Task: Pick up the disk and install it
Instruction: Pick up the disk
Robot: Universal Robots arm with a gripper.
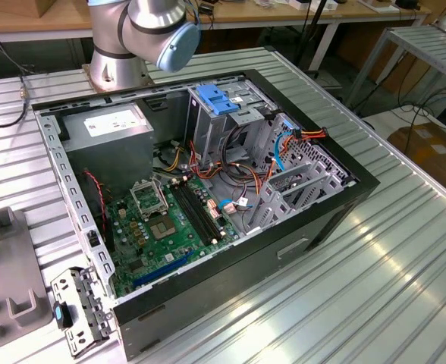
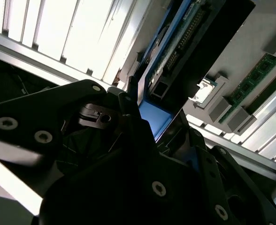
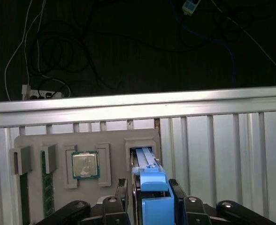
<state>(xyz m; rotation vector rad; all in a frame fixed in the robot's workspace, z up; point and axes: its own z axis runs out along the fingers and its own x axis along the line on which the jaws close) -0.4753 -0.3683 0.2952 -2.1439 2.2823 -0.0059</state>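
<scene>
The disk (image 3: 149, 180) stands on edge in a slot of the grey parts tray (image 3: 58, 140), its blue rail facing the camera in the first wrist view. My gripper (image 3: 148, 186) straddles it, with one dark finger (image 3: 121, 190) pressed against each flat side, so it looks shut on the disk. In the second wrist view the disk (image 2: 173, 51) runs away from the gripper (image 2: 149, 110), showing its blue rail and a circuit-board face. The far end still lies within the tray slot. The open computer case (image 1: 344, 189) lies on the table in the exterior view.
A processor chip (image 3: 85, 165) and memory sticks (image 3: 46, 187) sit in the tray beside the disk. Inside the case are the green motherboard (image 1: 170, 220), the grey power-supply box (image 1: 109, 125), a blue latch plate (image 1: 223, 102) over the drive cage, and loose cables (image 1: 291, 144). The table edge (image 3: 138, 108) runs just beyond the tray.
</scene>
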